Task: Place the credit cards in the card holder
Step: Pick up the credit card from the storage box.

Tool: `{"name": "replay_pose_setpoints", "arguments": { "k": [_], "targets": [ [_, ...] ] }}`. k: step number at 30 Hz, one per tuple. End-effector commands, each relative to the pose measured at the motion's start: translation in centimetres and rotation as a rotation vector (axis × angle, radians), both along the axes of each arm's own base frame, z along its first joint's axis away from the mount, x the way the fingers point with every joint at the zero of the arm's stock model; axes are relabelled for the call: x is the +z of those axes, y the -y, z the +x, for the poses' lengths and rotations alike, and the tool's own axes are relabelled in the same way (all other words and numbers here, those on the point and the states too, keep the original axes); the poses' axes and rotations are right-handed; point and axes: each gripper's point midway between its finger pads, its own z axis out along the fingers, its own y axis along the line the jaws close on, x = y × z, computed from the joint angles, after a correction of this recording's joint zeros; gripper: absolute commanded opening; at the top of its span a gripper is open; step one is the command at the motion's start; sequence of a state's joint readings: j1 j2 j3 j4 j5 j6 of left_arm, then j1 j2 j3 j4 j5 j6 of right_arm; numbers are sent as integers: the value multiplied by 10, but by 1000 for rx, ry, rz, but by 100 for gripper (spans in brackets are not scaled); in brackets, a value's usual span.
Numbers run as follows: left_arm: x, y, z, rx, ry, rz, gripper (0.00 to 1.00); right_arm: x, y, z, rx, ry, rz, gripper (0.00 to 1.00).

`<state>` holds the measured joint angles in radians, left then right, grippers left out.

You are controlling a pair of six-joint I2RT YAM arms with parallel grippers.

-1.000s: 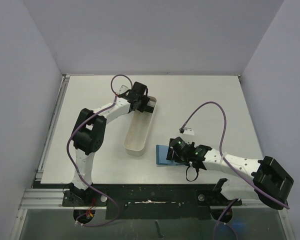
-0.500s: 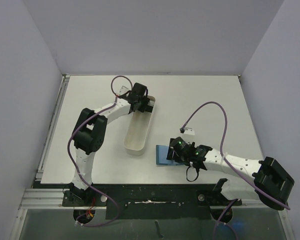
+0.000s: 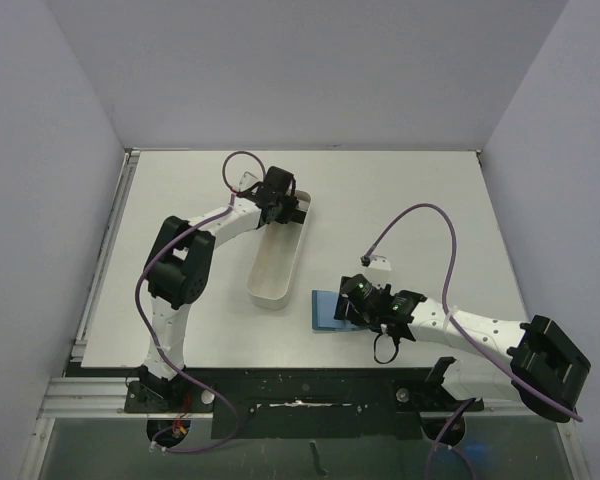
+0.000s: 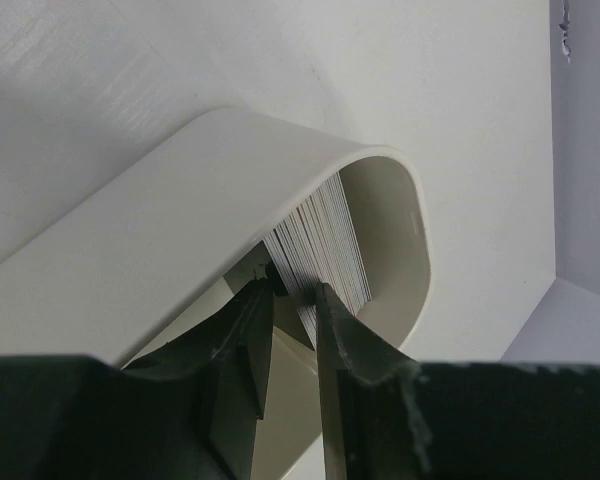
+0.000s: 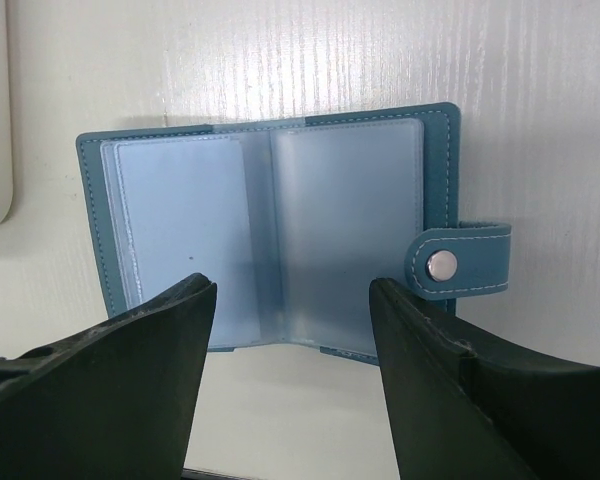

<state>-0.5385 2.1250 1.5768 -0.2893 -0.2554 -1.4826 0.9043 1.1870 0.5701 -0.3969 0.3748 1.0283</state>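
Teal holder is laid open just ahead of the part-open, empty right gripper. The left gripper is narrowed at the cards in the tray; a grip cannot be told.

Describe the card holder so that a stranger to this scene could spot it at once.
On the white table, look toward its near edge, just right of the long white tray. There lies the card holder, opened flat. It is the only blue thing: teal cover, paler clear pockets, a snap tab with a silver stud.
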Motion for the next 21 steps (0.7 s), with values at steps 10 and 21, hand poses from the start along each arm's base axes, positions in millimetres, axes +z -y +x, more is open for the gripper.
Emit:
{"name": "replay_pose_setpoints", "arguments": {
  "k": [10,21],
  "targets": [
    [26,-9,18,22,95,18,21,5,3,5,-24,45,8,64],
    [33,-7,21,21,114,7,21,4,3,5,-23,43,7,64]
  ]
}}
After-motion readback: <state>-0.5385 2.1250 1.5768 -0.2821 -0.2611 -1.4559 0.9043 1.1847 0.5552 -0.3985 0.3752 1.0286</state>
